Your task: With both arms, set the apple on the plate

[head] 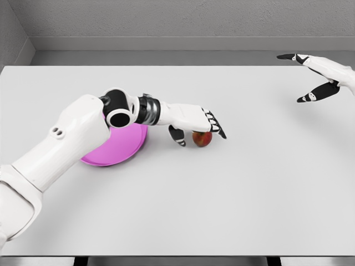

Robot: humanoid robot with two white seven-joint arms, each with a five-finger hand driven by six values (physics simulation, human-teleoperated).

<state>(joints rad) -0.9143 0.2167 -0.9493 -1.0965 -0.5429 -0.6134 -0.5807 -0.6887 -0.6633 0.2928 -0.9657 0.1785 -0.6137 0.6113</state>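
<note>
Left hand [201, 128] hovers over the apple [202, 139], fingers spread, not clamped yet. Apple's on the table [233, 194] just beside the pink plate [119, 152]. Needs thumb & fingers closing evenly. Right hand [319, 77] is open, far off.

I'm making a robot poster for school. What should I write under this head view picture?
Left robot hand reaches over the apple beside the pink plate; right robot hand waits, open.

Head camera; looks down on table [233, 199]
</note>
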